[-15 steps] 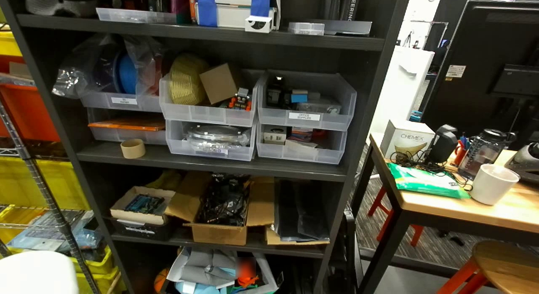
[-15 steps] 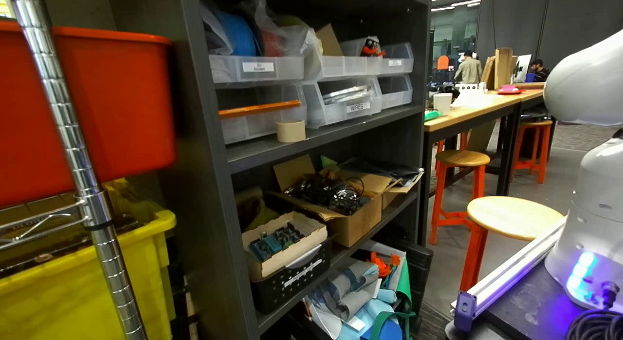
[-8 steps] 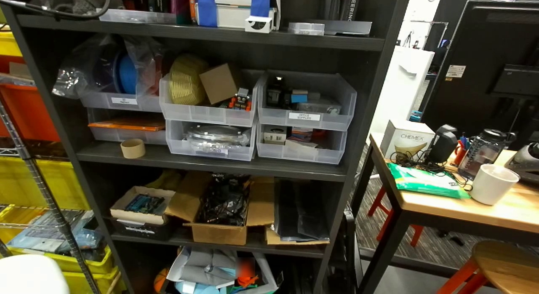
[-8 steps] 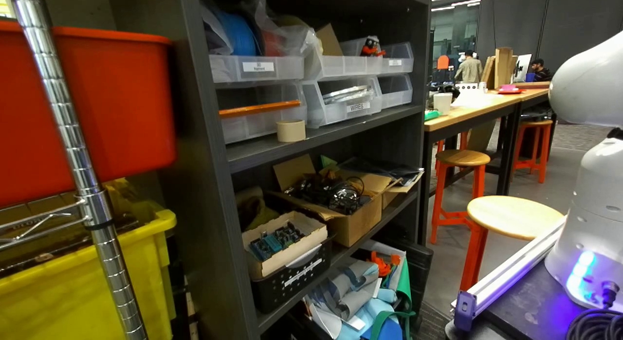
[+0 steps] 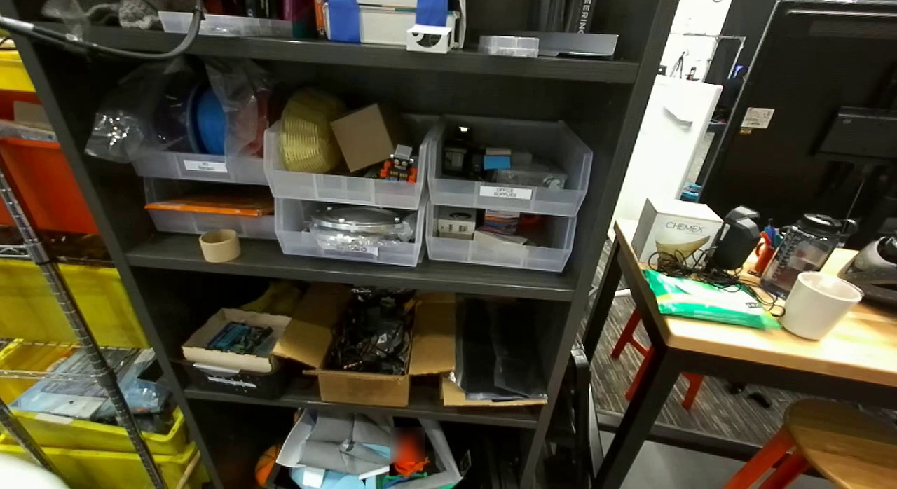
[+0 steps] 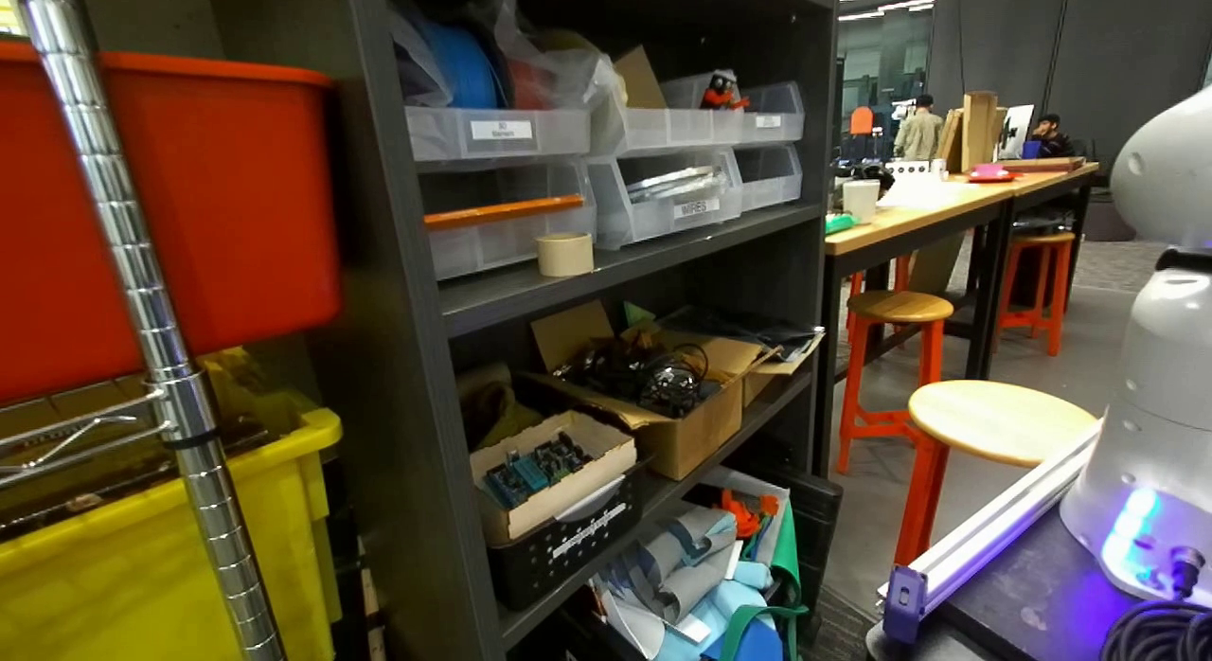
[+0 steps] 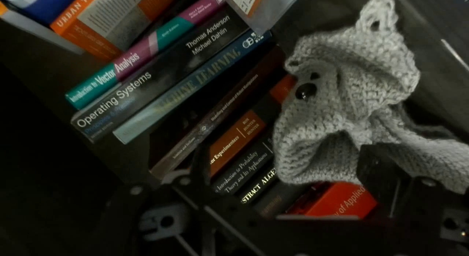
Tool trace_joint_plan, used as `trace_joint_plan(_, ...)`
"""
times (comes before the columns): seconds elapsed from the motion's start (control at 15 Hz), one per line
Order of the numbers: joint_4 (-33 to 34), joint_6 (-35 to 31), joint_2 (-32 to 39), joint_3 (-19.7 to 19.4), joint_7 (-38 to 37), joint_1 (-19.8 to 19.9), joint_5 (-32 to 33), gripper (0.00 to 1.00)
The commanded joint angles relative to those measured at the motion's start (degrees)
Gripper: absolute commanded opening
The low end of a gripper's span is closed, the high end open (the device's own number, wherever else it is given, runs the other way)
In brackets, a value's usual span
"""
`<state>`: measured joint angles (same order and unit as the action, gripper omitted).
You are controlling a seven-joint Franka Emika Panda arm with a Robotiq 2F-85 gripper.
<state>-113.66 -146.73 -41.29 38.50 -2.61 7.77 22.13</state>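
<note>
Gripper (image 7: 287,157) sits at 6 o'clock in the wrist view, fingers (image 7: 381,168) apart, knitted toy (image 7: 348,91) at 2 o'clock by books (image 7: 194,86): we reckon a sideways nudge could snag its knit and topple it.

Gripper (image 7: 291,155): fingers apart, free room between them facing the toy (image 7: 344,91); one finger (image 7: 383,171) overlaps the toy in the wrist view, contact not discernible.
Books (image 7: 165,80): packed row beside the toy, passage blocked.
Tray (image 5: 228,25): along the upper shelf (image 5: 336,53) edge, before the books.
Cable (image 5: 151,56): looped across that shelf's left end in an exterior view.
Right upper bin (image 5: 546,199): open gap above, up to the shelf.
Bag (image 5: 129,128): juts outward, largely filling the left gap.
Tape roll (image 5: 220,246): before a lower bin (image 5: 263,227).
</note>
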Motion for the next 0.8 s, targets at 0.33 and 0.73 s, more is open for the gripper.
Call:
trace_joint_plan(0.33,-20.35,-3.48,-15.24,-8.94,-3.30,-11.20,1.02,1.00)
trace_joint_plan(0.73,-33.18,-8.93,-22.58,-7.42,-8.79,-6.35,0.65,1.00)
